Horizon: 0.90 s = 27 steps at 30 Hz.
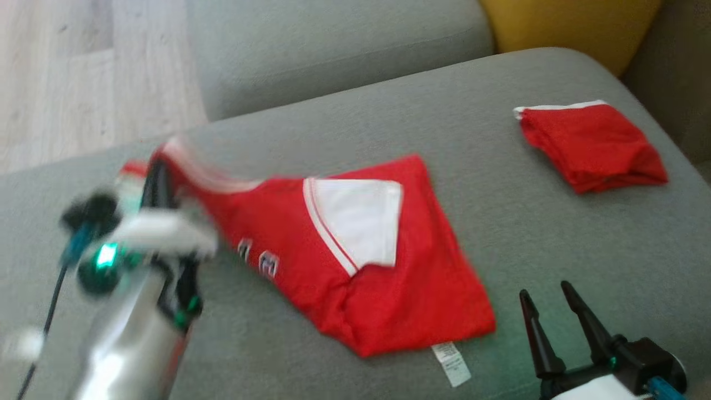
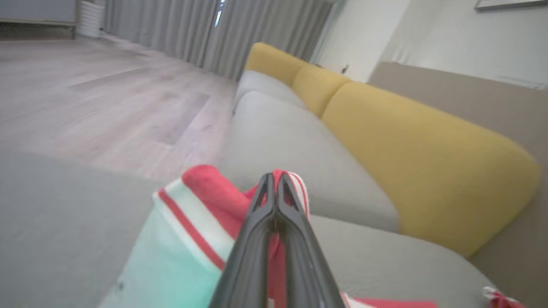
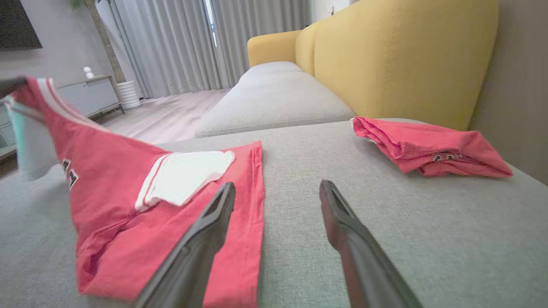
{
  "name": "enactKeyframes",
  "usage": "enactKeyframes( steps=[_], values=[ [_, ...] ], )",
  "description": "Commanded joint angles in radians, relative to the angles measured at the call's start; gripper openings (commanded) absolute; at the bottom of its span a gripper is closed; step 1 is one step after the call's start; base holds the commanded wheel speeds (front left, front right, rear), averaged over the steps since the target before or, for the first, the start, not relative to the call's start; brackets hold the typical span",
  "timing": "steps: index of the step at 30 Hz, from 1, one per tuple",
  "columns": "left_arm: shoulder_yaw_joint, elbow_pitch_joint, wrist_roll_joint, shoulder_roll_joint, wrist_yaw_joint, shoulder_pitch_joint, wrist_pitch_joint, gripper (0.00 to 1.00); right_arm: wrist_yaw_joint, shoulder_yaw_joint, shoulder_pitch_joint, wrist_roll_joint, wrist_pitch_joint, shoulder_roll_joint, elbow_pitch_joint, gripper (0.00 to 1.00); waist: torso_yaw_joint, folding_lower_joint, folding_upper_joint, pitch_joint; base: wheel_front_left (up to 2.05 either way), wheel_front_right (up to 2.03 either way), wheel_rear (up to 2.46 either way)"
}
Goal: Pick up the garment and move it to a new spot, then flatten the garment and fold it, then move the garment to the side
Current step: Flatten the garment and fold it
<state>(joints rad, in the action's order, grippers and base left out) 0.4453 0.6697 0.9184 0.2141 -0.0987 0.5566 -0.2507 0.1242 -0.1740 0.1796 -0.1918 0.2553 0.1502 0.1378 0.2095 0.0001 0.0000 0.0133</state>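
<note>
Left tool [image 2: 276, 176] pinching garment [image 1: 389, 289] edge | right tool [image 1: 545, 290] spread, near garment

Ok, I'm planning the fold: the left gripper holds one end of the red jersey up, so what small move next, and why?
Probably open the left gripper now, letting the raised end lie out on the sofa at the left. It is shut on the striped edge, clear of the sofa; the rest lies flat, and the right gripper hangs open.

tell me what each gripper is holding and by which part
The left gripper is shut on the red jersey, pinching its white-striped edge. The right gripper is open and holds nothing.
</note>
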Motion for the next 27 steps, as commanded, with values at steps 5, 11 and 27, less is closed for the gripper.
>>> enactKeyframes(
  steps=[5, 11, 27],
  values=[
    [-0.168, -0.100, -0.097, 0.035, -0.004, -0.110, -0.011, 0.00, 0.007, -0.006, -0.032, 0.011, 0.006, 0.024, -0.041, 1.00, -0.043, -0.0001, 0.0000, -0.038, 0.00, 0.00, 0.00],
    [-0.233, -0.168, -0.223, 0.031, 0.010, -0.213, -0.011, 1.00, 0.007, -0.013, -0.045, 0.010, 0.006, 0.028, -0.041, 1.00, -0.067, -0.0001, 0.0000, -0.051, 0.00, 0.00, 0.00],
    [0.210, -0.290, -0.692, 0.045, 0.185, 0.161, 0.135, 1.00, 0.007, -0.065, -0.112, -0.001, 0.006, 0.037, -0.056, 1.00, 0.009, -0.0001, 0.0000, -0.151, 0.00, 0.00, 0.00]
  ],
)
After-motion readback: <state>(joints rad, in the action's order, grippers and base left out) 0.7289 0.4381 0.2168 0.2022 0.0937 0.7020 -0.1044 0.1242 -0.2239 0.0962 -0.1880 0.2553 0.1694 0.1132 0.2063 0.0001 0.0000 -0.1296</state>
